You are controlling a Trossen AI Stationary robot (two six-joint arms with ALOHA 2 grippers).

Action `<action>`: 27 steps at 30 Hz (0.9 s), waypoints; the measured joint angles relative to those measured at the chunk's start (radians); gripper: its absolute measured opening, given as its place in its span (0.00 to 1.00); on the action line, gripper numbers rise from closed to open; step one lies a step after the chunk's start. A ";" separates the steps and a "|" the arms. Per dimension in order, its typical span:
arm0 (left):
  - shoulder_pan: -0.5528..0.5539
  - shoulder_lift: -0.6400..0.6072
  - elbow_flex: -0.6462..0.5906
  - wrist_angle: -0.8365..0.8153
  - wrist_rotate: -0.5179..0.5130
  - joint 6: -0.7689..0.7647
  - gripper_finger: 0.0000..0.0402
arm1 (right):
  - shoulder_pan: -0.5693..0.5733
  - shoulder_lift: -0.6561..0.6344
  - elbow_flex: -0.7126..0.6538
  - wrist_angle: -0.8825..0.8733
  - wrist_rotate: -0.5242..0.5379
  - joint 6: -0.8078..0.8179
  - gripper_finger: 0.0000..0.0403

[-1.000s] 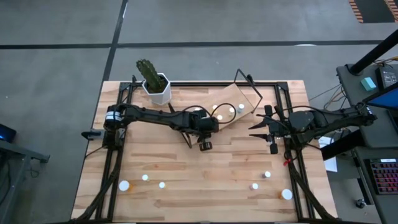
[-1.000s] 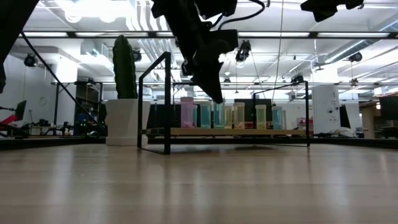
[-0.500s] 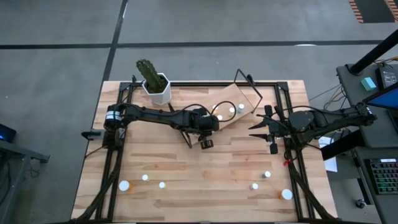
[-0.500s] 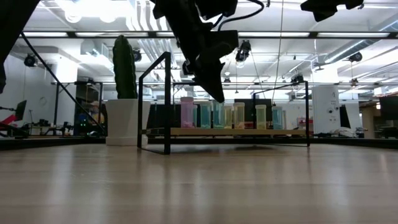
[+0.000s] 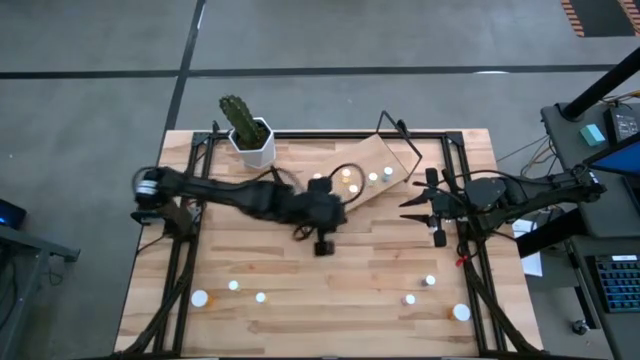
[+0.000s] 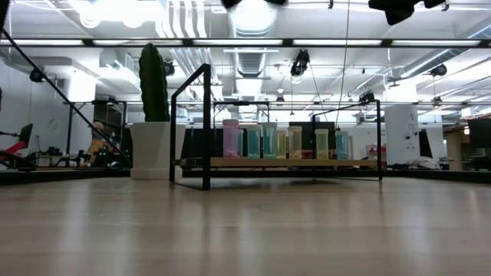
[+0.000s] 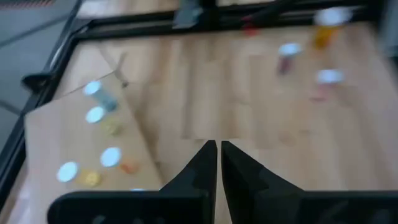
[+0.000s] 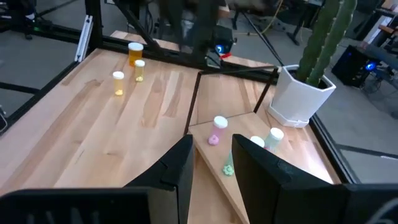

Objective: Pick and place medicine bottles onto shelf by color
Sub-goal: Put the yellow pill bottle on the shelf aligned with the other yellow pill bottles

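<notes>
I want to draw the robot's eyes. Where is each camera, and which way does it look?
High view: above, looking straight down; both arms, shelf.
Low view: table height, looking level at the shelf; arm parts along the top.
Left wrist: over the table; shut left gripper, shelf.
Right wrist: faces the shelf, cactus pot; right gripper.
All four share the shelf.

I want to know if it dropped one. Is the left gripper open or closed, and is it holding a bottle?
Shut and empty. In the left wrist view the left gripper shows its two fingers nearly touching, with only bare table between them.
</notes>
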 joint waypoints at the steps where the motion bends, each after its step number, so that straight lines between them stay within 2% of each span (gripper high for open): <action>1: -0.021 -0.017 -0.001 -0.005 0.000 0.000 0.01 | 0.000 0.005 0.000 0.000 0.000 0.009 0.25; 8: -0.187 -0.112 -0.048 -0.020 -0.001 -0.039 0.01 | 0.003 0.059 0.000 0.005 -0.003 0.073 0.25; 13: -0.270 -0.153 -0.076 -0.071 0.002 -0.246 0.01 | 0.011 0.140 0.000 0.016 -0.008 0.095 0.25; 18: -0.297 -0.152 -0.077 -0.235 0.023 -0.507 0.03 | 0.011 0.188 0.005 0.135 -0.008 -0.009 0.25; 21: -0.316 -0.137 -0.108 -0.303 0.117 -0.632 0.09 | 0.013 0.195 0.011 0.161 -0.008 -0.062 0.25; 23: -0.343 -0.120 -0.158 -0.288 0.178 -0.703 0.15 | 0.013 0.193 0.011 0.161 -0.008 -0.087 0.25; 27: -0.387 -0.097 -0.255 -0.286 0.221 -0.822 0.32 | 0.013 0.182 0.011 0.161 -0.008 -0.099 0.25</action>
